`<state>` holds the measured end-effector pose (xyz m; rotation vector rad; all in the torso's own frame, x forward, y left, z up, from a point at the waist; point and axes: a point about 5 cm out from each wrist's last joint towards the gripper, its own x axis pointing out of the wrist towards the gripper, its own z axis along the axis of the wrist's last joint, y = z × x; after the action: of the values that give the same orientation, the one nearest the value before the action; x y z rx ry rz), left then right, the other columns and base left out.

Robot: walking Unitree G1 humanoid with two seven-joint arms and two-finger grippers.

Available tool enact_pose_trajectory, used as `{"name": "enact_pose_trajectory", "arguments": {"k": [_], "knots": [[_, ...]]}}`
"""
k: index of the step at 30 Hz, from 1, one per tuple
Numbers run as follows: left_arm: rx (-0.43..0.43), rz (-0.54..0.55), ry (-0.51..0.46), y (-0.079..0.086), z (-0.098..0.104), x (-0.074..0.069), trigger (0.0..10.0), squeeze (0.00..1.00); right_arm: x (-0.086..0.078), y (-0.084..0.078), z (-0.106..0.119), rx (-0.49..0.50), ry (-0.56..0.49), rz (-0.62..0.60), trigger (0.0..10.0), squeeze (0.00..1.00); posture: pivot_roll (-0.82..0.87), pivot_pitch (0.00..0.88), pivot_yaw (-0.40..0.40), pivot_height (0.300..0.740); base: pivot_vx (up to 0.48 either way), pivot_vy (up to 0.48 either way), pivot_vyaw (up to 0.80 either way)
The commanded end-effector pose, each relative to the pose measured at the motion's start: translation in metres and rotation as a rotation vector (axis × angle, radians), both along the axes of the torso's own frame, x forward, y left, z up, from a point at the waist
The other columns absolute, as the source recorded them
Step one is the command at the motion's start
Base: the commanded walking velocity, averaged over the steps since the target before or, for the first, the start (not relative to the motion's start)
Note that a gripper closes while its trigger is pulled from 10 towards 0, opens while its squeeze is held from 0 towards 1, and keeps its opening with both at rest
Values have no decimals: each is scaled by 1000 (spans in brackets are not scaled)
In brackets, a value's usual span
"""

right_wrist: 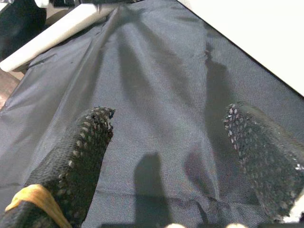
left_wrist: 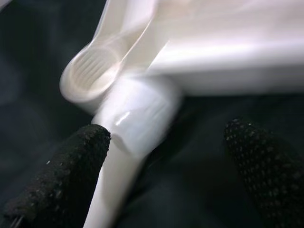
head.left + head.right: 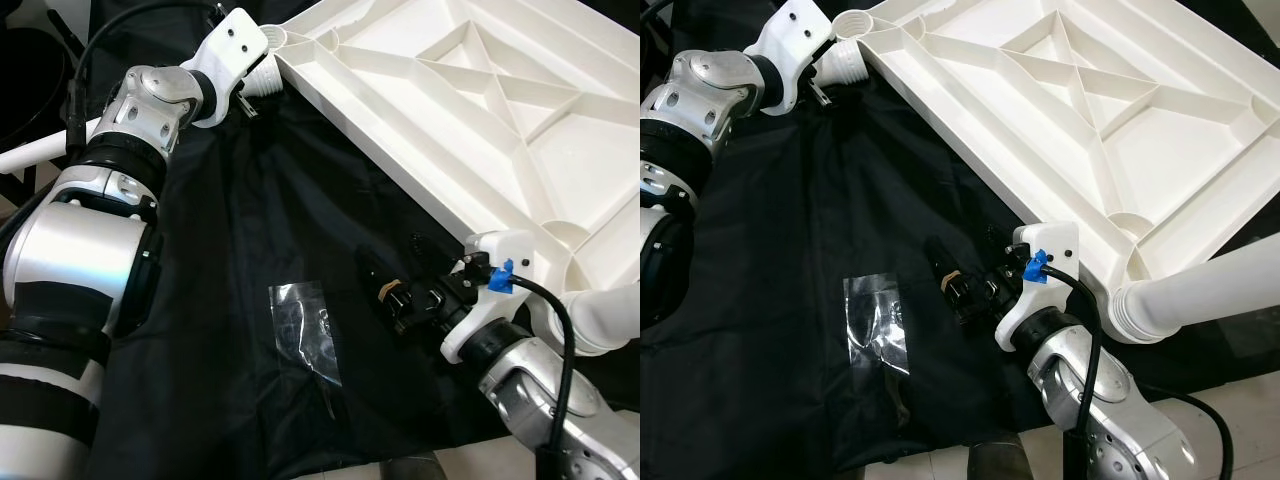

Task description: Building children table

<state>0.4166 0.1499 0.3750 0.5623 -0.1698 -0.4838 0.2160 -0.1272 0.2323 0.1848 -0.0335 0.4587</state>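
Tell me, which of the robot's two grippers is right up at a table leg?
The left gripper, at the tabletop's far corner: its open fingers flank the white leg by the socket. The right gripper hangs open over bare black cloth.

Hard overhead light blows out the white tabletop and glints off the plastic bag on the dark cloth. The table leg is soft, out of focus; finger shadows cross the cloth.

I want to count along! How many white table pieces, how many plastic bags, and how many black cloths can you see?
Tabletop: 1
Legs: 2
Bag: 1
Cloth: 1
Total: 5
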Motion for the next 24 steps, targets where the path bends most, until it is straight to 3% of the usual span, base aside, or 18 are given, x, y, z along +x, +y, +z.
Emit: {"name": "enact_pose_trajectory", "arguments": {"k": [1, 2, 4, 5, 6, 9, 11, 13, 14, 16, 18, 19, 20, 21, 22, 23, 24], "knots": [[-58, -51, 19, 4, 0, -2, 10000, 0, -6, 3, -2, 5, 7, 19, 10000, 0, -139, 441, 73, 740, 0, 0, 0], [-164, -205, 8, 0, 13, -9, 10000, 0, -5, 3, -1, 6, 5, 17, 10000, 0, -140, 434, 70, 740, 0, 0, 0], [-296, -421, -36, -1, 32, -21, 10000, 0, -2, 2, -1, 6, 1, 20, 10000, 0, -131, 410, 58, 740, 0, 0, 0], [-296, -421, -36, -1, 32, -21, 10000, 0, -2, 2, -1, 6, 1, 20, 10000, 0, -131, 410, 58, 740, 0, 0, 0], [-381, -541, -77, 2, 41, -31, 10000, 0, 2, 2, -1, 1, -5, 29, 10000, 0, -125, 386, 48, 740, 0, 0, 0], [-405, -570, -89, 3, 42, -34, 10000, 0, 4, 3, -1, -2, -8, 34, 10000, 0, -125, 386, 48, 740, 0, 0, 0], [-441, -581, -114, 7, 38, -40, 10000, 0, 6, 4, -1, -2, -12, 41, 10000, 0, -120, 366, 41, 740, 0, 0, 0], [-517, -500, -145, 16, 11, -58, 10000, 0, 12, 5, -3, -8, -18, 52, 10000, 0, -106, 318, 27, 740, 0, 0, 0], [-517, -500, -145, 16, 11, -58, 10000, 0, 12, 5, -3, -8, -18, 52, 10000, 0, -106, 318, 27, 740, 0, 0, 0], [-610, -395, -136, 22, -20, -74, 10000, 0, 16, 7, -7, -18, -16, 62, 10000, 0, -101, 289, 19, 740, 0, 0, 0], [-610, -395, -136, 22, -20, -74, 10000, 0, 16, 7, -7, -18, -16, 62, 10000, 0, -101, 289, 19, 740, 0, 0, 0], [-651, -321, -118, 24, -43, -82, 10000, 0, 18, 7, -11, -28, -10, 68, 10000, 0, -88, 264, 11, 740, 0, 0, 0], [-651, -321, -118, 24, -43, -82, 10000, 0, 18, 7, -11, -28, -10, 68, 10000, 0, -88, 264, 11, 740, 0, 0, 0], [-679, -255, -88, 23, -67, -91, 10000, 0, 19, 8, -16, -41, -4, 76, 10000, 0, -76, 248, 6, 740, 0, 0, 0], [-679, -255, -88, 23, -67, -91, 10000, 0, 19, 8, -16, -41, -4, 76, 10000, 0, -76, 248, 6, 740, 0, 0, 0], [-697, -199, -64, 23, -88, -101, 10000, 0, 20, 7, -20, -50, 1, 83, 10000, 0, -66, 236, 0, 740, 0, 0, 0], [-697, -199, -64, 23, -88, -101, 10000, 0, 20, 7, -20, -50, 1, 83, 10000, 0, -66, 236, 0, 740, 0, 0, 0]]}}
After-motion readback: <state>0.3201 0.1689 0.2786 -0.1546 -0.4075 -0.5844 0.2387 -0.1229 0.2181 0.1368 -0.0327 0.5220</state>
